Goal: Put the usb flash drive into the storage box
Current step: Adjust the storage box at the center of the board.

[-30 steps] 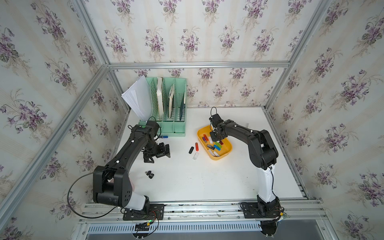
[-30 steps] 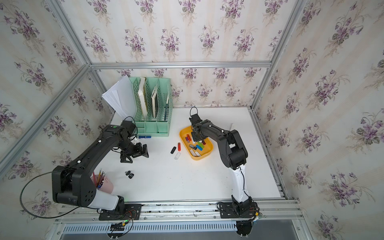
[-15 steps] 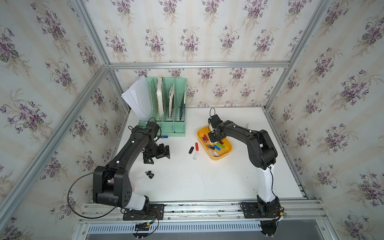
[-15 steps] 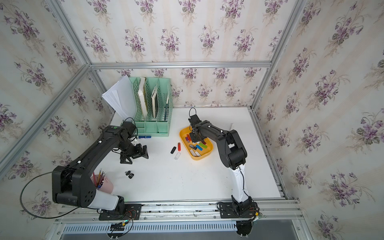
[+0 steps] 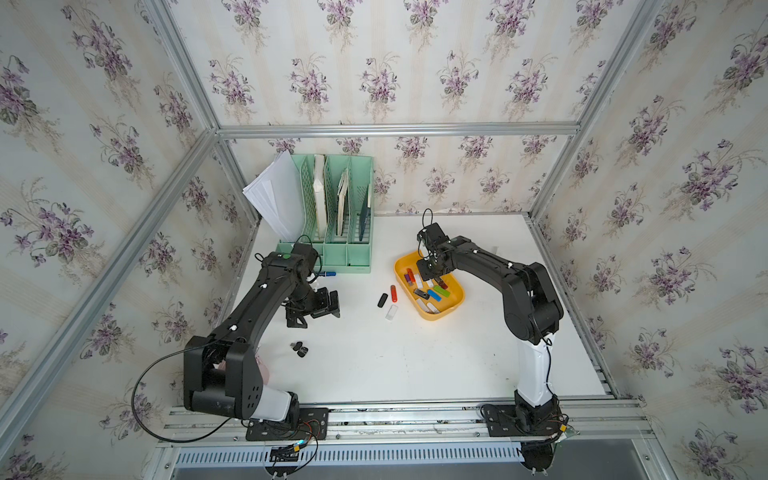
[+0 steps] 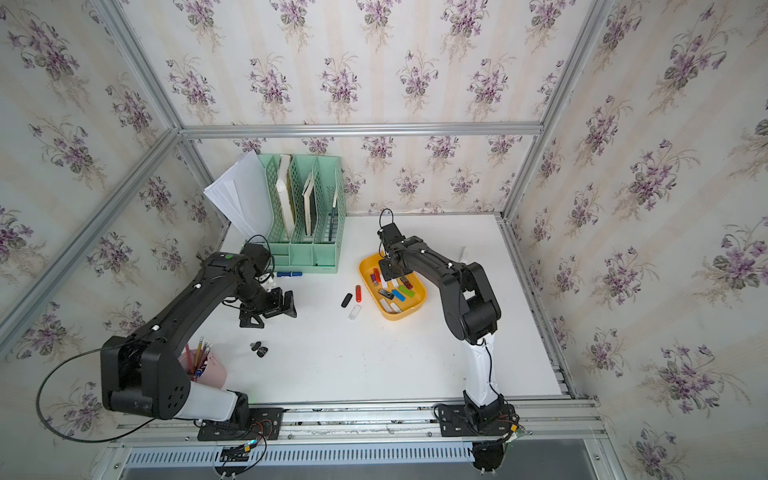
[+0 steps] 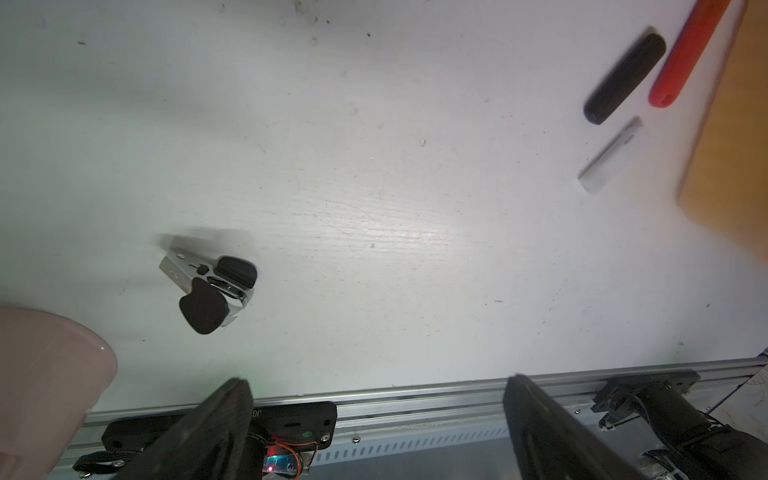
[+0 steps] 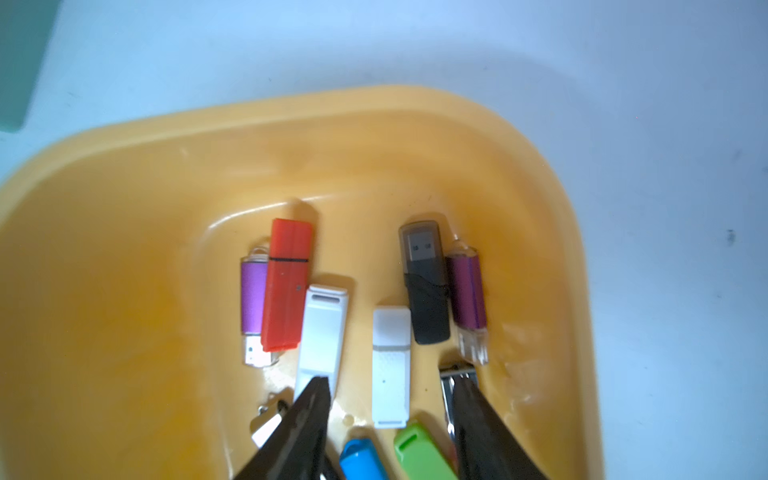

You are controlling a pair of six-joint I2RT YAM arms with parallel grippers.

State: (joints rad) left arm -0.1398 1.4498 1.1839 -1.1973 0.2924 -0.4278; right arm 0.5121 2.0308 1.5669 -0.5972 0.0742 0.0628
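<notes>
The right arm reaches forward with its elbow raised and wrist pitched down, so the right gripper (image 8: 390,380) hangs inside the storage box (image 8: 353,108). Its 2 dark fingers stand apart and clamp nothing. A white usb flash drive (image 8: 390,365) lies flat on the box floor between them; whether a fingertip touches it is hard to judge from this angle. The left arm stretches low over the table (image 5: 415,365), with the left gripper (image 7: 376,383) spread wide and empty above bare tabletop. Against 1 second ago, both arms sit in nearly the same place in both top views. The box is glossy yellow-orange plastic with rounded corners and a low rim, and it holds a scatter of small oblong drives. 3 more lie on the matte white table just beside it: a black drive (image 5: 382,300), a red drive (image 5: 393,293) and a frosted drive (image 5: 391,312).
</notes>
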